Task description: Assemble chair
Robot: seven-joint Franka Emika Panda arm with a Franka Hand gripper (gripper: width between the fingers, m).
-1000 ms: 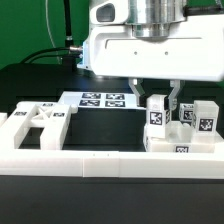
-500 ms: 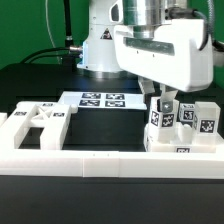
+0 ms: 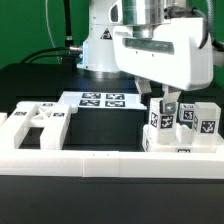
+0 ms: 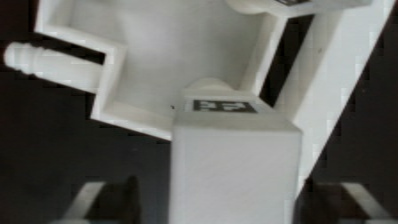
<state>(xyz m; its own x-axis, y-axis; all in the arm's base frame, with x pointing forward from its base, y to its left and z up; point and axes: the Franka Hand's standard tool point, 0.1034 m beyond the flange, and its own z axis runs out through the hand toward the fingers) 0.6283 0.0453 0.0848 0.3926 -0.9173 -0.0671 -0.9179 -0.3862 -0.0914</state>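
Chair leg: upright, ext. view's right, just beside tagged blocks.
Gripper: jaws apart, straddling leg top w/ gaps both sides, holding nothing.
Key relation: leg directly under claw, long axis vertical, between fingers.

The white arm fills the upper right of the frame. Its gripper hangs below it, right of centre, with one dark finger on each side of the top of an upright square leg; whether they touch it cannot be told. The leg stands on a flat panel at the lower right. Just to its right, on the same panel, stand a second tagged block and a third. A slotted panel lies at the left. The marker board lies at centre on the black table. A long border rail runs across the lower frame.
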